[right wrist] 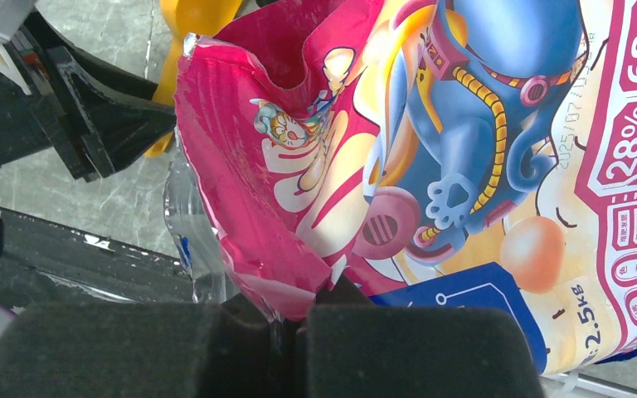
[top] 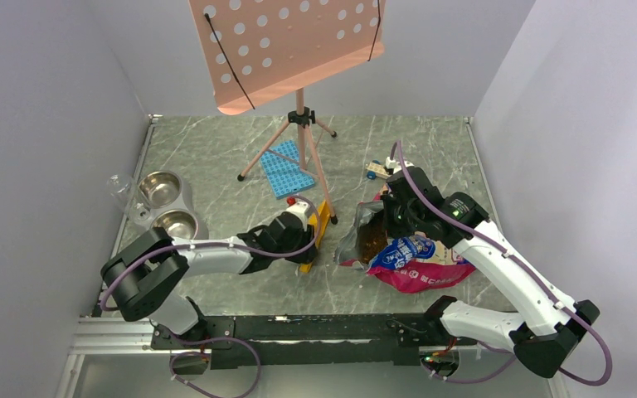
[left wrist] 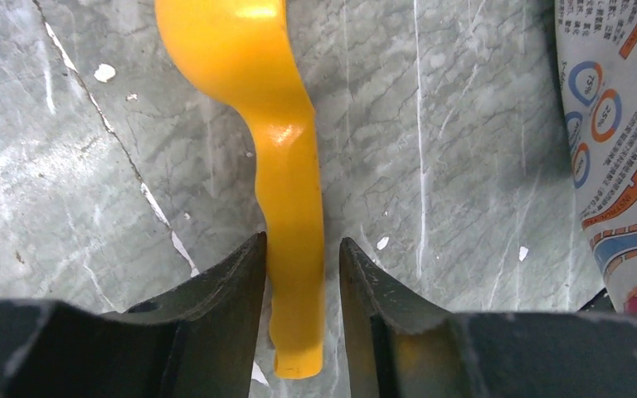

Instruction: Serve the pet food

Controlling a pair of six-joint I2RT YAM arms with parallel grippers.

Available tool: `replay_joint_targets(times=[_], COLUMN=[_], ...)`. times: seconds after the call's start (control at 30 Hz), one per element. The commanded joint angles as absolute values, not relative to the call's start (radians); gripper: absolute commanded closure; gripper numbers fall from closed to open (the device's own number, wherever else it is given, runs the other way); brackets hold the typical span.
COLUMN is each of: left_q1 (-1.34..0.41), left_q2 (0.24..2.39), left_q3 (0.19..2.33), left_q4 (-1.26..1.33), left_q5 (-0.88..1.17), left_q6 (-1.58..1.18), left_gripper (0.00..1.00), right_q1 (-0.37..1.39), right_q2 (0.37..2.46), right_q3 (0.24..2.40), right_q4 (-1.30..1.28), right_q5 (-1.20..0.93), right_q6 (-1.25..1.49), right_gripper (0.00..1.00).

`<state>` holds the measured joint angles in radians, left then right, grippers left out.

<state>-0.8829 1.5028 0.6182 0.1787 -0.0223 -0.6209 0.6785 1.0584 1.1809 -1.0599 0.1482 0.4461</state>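
The pet food (top: 373,240) shows as dark brown kibble inside the open mouth of the pink-and-blue foil bag (top: 419,261), which lies on the table right of centre. My right gripper (right wrist: 299,311) is shut on the bag's torn top edge (right wrist: 282,249) and shows in the top view (top: 391,214) at the bag's mouth. The yellow scoop (left wrist: 294,182) lies on the table left of the bag (top: 323,220). My left gripper (left wrist: 303,245) is open, its jaws on either side of the scoop's handle with a small gap on the right side. No kibble shows in either wrist view.
Two steel bowls (top: 159,189) (top: 177,224) sit in a holder at the left edge, with a clear plastic cup (top: 120,191) beside them. A pink music stand's tripod (top: 301,124), a blue mat (top: 289,168) and a toy car (top: 376,170) stand behind the scoop and bag.
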Motion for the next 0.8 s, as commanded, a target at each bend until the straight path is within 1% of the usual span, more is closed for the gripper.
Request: replay_joint_targets(times=[0.0,0.23,0.37,0.6,0.7,0.77], left_q1=[-0.940,-0.987,-1.006,-1.040,-1.054,-1.075], left_q2=[1.513,1.503,1.511,1.614,1.674,1.708], left_q3=[0.672,0.669,0.639,0.617,0.608,0.618], left_q4=[0.127,0.114,0.178,0.369,0.458,0.492], left_q5=[-0.163,-0.333,-0.396,-0.420,-0.440,-0.469], left_q6=[-0.603,-0.586,-0.553,-0.527,-0.548,-0.545], left_gripper=[0.56,0.49,0.47,0.49,0.53,0.59], right_q1=[0.695,0.700,0.700,0.700,0.700,0.700], right_q2=[1.048,1.062,1.050,1.026,1.018,1.008], right_q3=[1.204,1.173,1.150,1.141,1.155,1.161], right_q4=[-1.009,-1.006,-1.000,-0.993,-0.998,-1.002], right_q5=[0.097,0.095,0.104,0.118,0.146,0.159], right_q6=[0.483,0.482,0.493,0.513,0.515,0.507], right_gripper=[1.00,1.00,1.00,1.00,1.00,1.00])
